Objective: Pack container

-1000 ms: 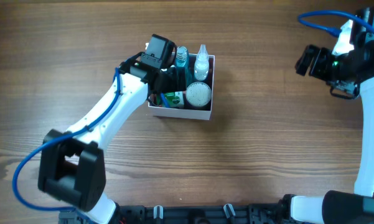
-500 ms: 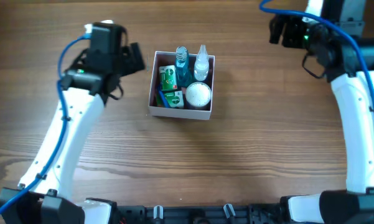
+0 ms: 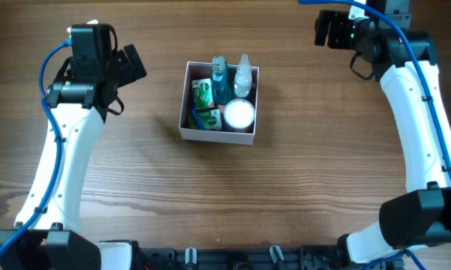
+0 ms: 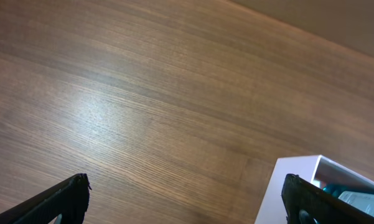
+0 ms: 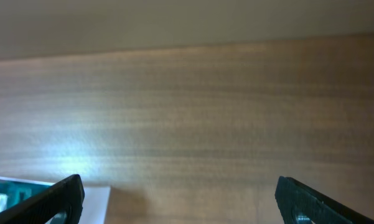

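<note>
Packing looks done: the square white-walled container sits full, the left gripper at ten o'clock and the right gripper at two both gape empty, so only parking remains.

Nothing in these views can be read. The small green-and-white boxes standing in the container carry green print on their faces, but from overhead it is too small and blurred to make out a word, brand or number. Any label on the blue bottle or on the clear bottle just beside it is likewise too small to tell.
</note>
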Robot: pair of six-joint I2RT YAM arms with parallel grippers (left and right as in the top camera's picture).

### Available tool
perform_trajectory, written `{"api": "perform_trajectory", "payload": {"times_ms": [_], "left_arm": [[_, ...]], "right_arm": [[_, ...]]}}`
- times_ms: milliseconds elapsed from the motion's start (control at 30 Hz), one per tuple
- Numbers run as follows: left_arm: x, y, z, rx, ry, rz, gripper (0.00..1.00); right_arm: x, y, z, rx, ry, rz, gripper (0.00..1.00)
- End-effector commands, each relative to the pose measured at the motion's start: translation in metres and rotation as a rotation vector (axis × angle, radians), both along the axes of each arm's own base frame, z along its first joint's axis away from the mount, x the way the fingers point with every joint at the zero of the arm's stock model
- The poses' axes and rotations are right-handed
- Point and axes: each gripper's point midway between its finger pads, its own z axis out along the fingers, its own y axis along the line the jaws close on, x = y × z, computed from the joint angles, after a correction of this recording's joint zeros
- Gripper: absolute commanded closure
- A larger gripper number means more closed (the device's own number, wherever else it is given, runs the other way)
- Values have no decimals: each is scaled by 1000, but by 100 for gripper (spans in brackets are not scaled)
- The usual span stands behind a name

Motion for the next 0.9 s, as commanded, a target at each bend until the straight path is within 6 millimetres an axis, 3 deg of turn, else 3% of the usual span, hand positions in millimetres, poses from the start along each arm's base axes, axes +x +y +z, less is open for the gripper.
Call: {"api": "perform_trajectory", "payload": {"times_ms": [0, 133, 233, 367, 533, 667, 867], "left_arm": [[-1, -1, -3, 30, 26, -50, 0], [-8, 0, -7, 30, 53, -50, 0], [-14, -1, -6, 27, 45, -49, 0], [-30, -1, 6, 24, -10, -51, 0], [-59, -6, 31, 2, -150, -77, 0], [-86, -6, 55, 10, -291, -88, 0], [-130, -34, 63, 80, -405, -253, 0]], "right_arm": [[-7, -8, -4, -44, 34, -24, 0], [-19, -9, -2, -43, 58, -28, 0], [-29, -11, 12, -25, 37, -48, 0], [-48, -12, 22, -14, 13, -57, 0], [-90, -14, 20, 5, -26, -72, 0], [-134, -14, 22, 35, -87, -80, 0], [-209, -15, 18, 67, -187, -81, 0]]}}
